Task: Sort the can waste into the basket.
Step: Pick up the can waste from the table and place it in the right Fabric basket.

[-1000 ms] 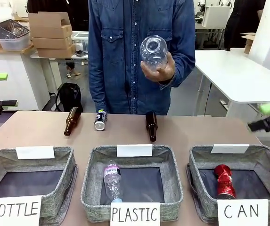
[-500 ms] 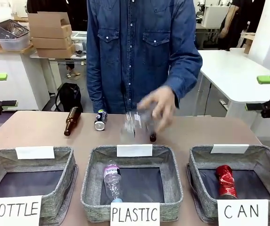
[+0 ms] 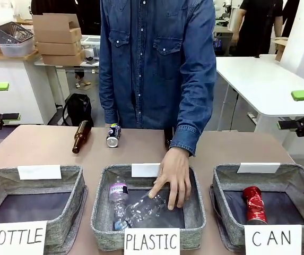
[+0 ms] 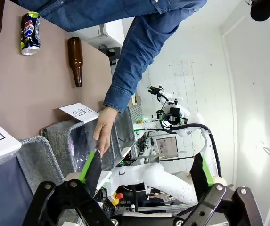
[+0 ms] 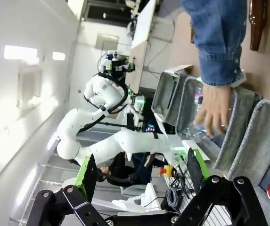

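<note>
A clear plastic bottle (image 3: 144, 208), held aloft a second earlier, is now laid by the person's hand (image 3: 173, 178) in the PLASTIC basket (image 3: 101, 204) at lower centre. The red can (image 3: 253, 204) is seen lying in the CAN basket (image 3: 300, 178) at lower right. The black-and-silver can (image 3: 113, 135) is left on the worktop (image 3: 35, 149), beside a brown glass bottle (image 3: 80, 136). The left tool (image 3: 6, 101) and the right tool (image 3: 296, 110) are spread and empty at the frame's edges. One can is judged outstanding.

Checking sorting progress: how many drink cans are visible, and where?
2: a red can inside the CAN basket, and a black can on the table, far side.
</note>
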Controlling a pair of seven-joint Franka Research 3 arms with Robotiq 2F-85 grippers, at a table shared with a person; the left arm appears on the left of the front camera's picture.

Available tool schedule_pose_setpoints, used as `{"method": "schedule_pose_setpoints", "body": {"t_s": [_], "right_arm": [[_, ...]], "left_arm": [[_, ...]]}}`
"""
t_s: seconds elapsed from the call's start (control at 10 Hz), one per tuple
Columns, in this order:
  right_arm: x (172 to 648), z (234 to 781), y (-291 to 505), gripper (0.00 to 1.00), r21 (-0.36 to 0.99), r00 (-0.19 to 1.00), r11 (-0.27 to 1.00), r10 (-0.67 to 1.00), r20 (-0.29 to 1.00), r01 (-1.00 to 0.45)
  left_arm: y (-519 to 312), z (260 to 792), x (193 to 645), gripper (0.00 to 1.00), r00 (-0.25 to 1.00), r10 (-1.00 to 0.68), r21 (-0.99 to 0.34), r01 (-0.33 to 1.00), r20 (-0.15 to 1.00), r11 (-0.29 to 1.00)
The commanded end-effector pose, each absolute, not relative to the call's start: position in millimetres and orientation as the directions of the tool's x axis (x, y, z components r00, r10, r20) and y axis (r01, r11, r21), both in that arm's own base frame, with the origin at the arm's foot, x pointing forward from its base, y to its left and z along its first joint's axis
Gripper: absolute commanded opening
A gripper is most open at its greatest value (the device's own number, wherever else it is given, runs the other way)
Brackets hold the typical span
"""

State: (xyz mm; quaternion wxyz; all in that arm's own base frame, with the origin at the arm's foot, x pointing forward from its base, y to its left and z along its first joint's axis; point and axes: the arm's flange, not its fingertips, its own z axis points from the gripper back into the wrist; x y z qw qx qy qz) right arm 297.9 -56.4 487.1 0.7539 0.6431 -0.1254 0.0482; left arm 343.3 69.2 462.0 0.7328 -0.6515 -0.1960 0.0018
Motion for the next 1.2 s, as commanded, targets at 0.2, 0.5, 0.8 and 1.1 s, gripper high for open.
{"method": "schedule_pose_setpoints", "body": {"t_s": [0.2,0.5,0.8,1.1], "right_arm": [[296.9,487.8,-59.3,1.00,0.952,0.960,0.173,-0.076,0.268,-0.252],[296.9,487.8,-59.3,1.00,0.952,0.960,0.173,-0.076,0.268,-0.252],[296.9,487.8,-59.3,1.00,0.952,0.960,0.173,-0.076,0.268,-0.252],[296.9,487.8,-59.3,1.00,0.952,0.960,0.173,-0.076,0.268,-0.252]], "left_arm": [[67.4,464.8,344.4,1.00,0.921,0.266,-0.957,0.258,0.284,0.130],[67.4,464.8,344.4,1.00,0.921,0.266,-0.957,0.258,0.284,0.130],[11.0,467.8,379.7,1.00,0.934,0.174,-0.897,0.230,0.313,0.377],[-85.8,458.8,460.0,1.00,0.944,0.081,-0.657,0.159,0.320,0.737]]}}
